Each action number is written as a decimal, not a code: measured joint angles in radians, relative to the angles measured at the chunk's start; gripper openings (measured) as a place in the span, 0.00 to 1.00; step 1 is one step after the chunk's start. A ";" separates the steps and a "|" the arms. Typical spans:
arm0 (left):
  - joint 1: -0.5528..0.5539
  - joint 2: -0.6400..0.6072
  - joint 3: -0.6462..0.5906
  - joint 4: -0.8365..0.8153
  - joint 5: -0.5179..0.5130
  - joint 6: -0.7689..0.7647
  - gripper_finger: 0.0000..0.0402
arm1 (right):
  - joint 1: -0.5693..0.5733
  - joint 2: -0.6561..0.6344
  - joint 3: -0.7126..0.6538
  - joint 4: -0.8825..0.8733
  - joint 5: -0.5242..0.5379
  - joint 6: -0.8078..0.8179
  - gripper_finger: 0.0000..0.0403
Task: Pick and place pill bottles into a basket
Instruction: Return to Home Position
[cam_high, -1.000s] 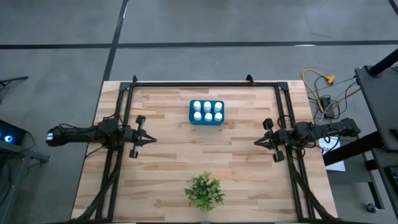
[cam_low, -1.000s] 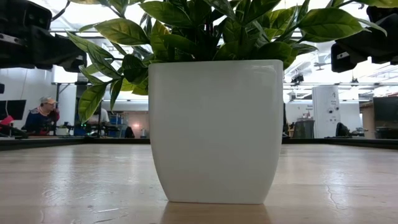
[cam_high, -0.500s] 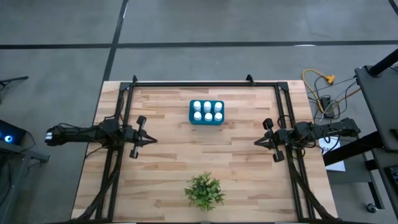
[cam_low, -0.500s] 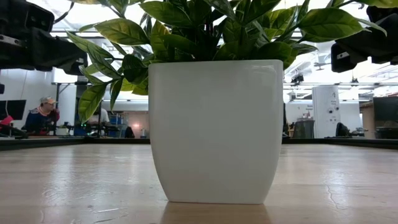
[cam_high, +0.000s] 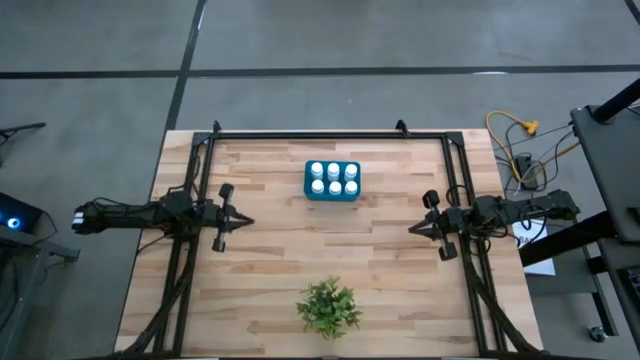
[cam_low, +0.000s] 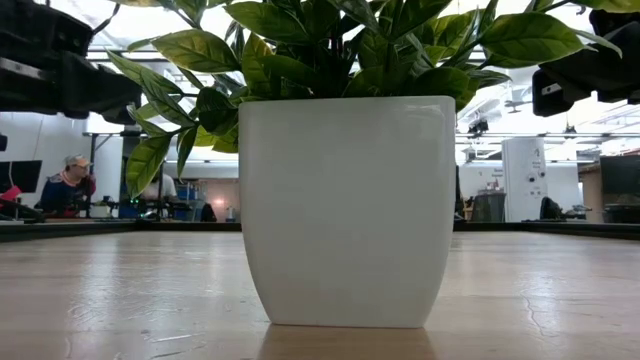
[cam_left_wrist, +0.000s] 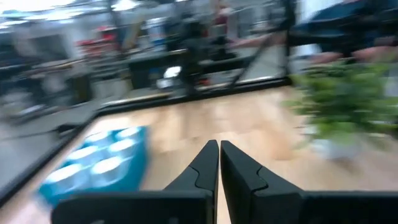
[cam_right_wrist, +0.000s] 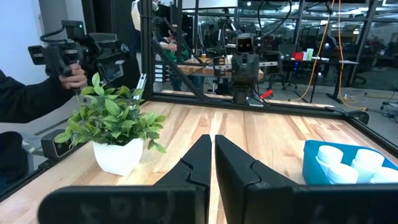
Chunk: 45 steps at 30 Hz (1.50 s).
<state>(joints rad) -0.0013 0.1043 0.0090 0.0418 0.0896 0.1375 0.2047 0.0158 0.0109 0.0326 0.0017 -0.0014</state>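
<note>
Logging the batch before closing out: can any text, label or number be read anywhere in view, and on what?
None readable.
The pill bottles in the basket: only plain white caps show.
The plant pot: bare white.
The left gripper, right gripper: no markings.
Room behind: too small or blurred.

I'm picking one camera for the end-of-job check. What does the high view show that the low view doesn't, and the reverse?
Only the high view: the basket with six pill bottles standing in it, and the left gripper and right gripper, both shut and empty, pointing inward from the table's sides. Only the low view: the white pot filling the middle, and the room behind with a person at the left. Both: the plant, the wooden table, and dark parts of the arms.
</note>
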 joint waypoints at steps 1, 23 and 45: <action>0.000 0.000 0.000 -0.001 -0.052 0.000 0.00 | 0.000 0.000 0.000 0.000 0.000 -0.001 0.03; 0.000 0.019 0.001 0.001 -0.124 -0.001 0.00 | 0.000 0.000 0.000 0.000 0.000 -0.001 0.03; 0.000 0.026 0.001 0.002 -0.123 0.000 0.00 | 0.000 0.000 0.000 0.000 0.001 -0.099 0.03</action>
<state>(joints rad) -0.0013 0.1299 0.0097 0.0437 -0.0338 0.1371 0.2047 0.0158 0.0109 0.0326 0.0029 -0.1005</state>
